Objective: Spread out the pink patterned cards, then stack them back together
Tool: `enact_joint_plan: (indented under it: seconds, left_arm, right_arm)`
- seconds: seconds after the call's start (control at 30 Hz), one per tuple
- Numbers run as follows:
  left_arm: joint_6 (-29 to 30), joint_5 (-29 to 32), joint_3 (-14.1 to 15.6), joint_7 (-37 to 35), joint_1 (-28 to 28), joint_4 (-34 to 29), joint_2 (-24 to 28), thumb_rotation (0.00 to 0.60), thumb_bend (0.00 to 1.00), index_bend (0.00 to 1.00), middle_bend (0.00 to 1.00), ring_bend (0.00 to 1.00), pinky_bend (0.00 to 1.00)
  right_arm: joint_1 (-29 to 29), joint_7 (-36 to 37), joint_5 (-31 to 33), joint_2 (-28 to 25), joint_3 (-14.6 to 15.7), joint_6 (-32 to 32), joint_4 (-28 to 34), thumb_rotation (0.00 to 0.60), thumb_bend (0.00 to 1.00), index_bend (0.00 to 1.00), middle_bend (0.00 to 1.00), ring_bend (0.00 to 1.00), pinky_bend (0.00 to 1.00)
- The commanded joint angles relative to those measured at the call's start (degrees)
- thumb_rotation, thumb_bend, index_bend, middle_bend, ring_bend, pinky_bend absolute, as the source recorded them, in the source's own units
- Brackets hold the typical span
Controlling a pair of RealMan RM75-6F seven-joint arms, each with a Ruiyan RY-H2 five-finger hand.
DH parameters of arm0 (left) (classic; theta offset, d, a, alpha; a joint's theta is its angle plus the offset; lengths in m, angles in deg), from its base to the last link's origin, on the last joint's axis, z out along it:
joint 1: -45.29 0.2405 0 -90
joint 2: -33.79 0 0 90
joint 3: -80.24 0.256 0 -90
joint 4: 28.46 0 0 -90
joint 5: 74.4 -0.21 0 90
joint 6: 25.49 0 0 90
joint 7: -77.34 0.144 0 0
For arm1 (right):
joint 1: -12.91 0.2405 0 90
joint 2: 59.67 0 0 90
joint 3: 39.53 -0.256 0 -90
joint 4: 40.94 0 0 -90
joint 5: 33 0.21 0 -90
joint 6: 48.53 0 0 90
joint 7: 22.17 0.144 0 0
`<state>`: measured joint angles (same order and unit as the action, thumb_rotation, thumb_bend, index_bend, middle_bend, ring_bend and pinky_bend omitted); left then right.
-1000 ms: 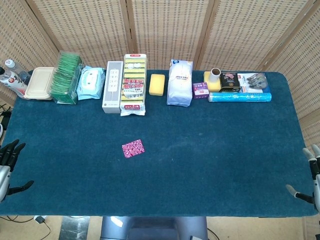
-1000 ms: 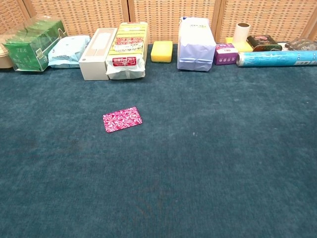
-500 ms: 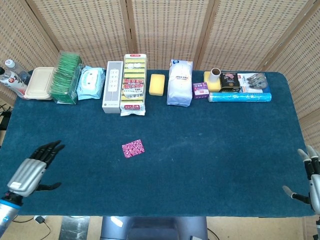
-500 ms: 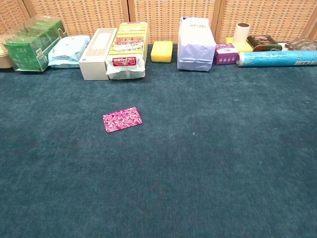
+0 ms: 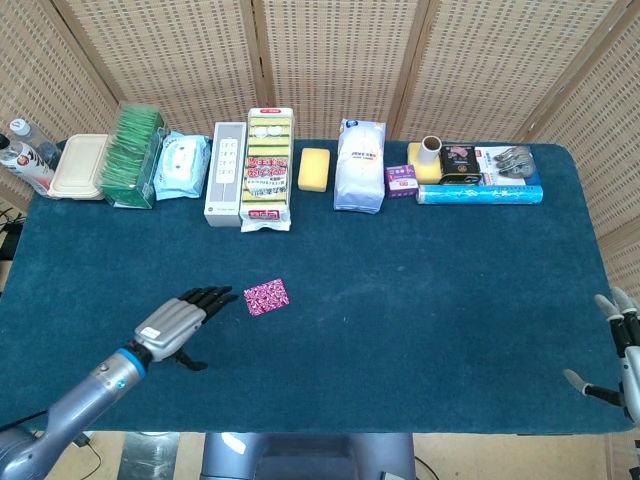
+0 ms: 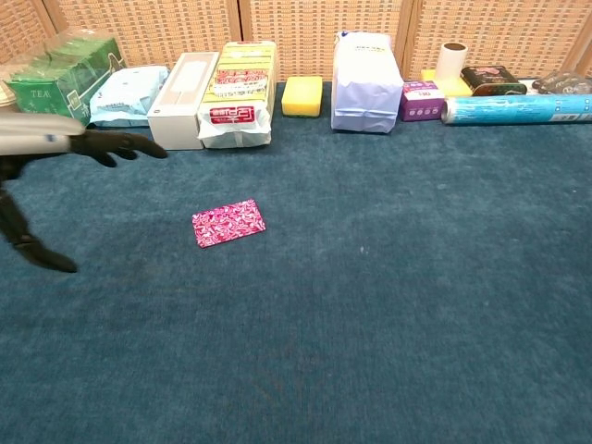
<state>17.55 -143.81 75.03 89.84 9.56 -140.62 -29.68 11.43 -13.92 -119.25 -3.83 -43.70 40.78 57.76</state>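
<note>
Head view shows your cards one neat stack, centre-left on the cloth; nothing spread. Left hand empty, fingers apart, just beside them; right hand empty, fingers apart, at the cloth's near right edge.

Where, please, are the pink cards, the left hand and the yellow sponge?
pink cards [image 5: 266,297], head view, middle of the top face.
left hand [image 5: 182,322], head view, back of the hand.
yellow sponge [image 6: 302,95], chest view, top face.

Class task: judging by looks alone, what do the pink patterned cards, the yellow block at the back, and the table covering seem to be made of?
Pink patterned cards: probably coated card, thin and flat. Yellow block: likely foam sponge, matte with rounded edges. Table covering: seemingly felt or short-pile fabric, dull and fuzzy.
</note>
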Motion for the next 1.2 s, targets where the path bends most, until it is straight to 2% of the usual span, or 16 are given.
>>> enact_joint_plan:
  seconds: [0.03, 0.2, 0.4, 0.6, 0.9, 1.2]
  left_arm:
    - [-1.7, 11.2, -1.5, 8.7, -7.0, 1.7, -6.9, 0.6, 0.06, 0.0, 0.0, 0.0, 0.07]
    - [-0.4, 18.8, -0.8, 12.9, -10.7, 3.4, -10.5, 0.6, 0.06, 0.0, 0.0, 0.0, 0.07]
    - [1.8, 31.1, 1.1, 19.3, -16.9, 6.7, -16.2, 0.6, 0.06, 0.0, 0.0, 0.0, 0.07]
    - [3.3, 39.2, 1.9, 21.1, -20.6, 9.3, -19.6, 0.6, 0.06, 0.0, 0.0, 0.0, 0.07]
    - [3.4, 43.4, 2.9, 20.6, -23.2, 12.0, -21.8, 0.6, 0.06, 0.0, 0.0, 0.0, 0.07]
    - [3.8, 45.6, 5.2, 21.1, -24.9, 9.3, -20.3, 0.6, 0.06, 0.0, 0.0, 0.0, 0.07]
  right_arm:
    - [0.0, 1.5, 0.5, -0.5, -0.2, -0.1, -0.4, 0.6, 0.0, 0.08, 0.0, 0.0, 0.0]
    - [0.1, 3.4, 1.1, -1.0, -0.4, -0.5, -0.9, 0.6, 0.0, 0.08, 0.0, 0.0, 0.0]
    - [0.2, 5.8, 1.2, -1.7, -0.4, -0.9, -1.4, 0.6, 0.0, 0.08, 0.0, 0.0, 0.0]
    - [0.0, 7.1, 0.7, -2.0, -0.2, -0.6, -1.6, 0.6, 0.0, 0.08, 0.0, 0.0, 0.0]
    - [-0.1, 7.7, 0.7, -2.2, -0.1, -0.6, -1.7, 0.6, 0.0, 0.08, 0.0, 0.0, 0.0]
    - [-0.3, 8.1, 0.9, -2.5, -0.1, -0.3, -1.5, 0.6, 0.0, 0.08, 0.0, 0.0, 0.0]
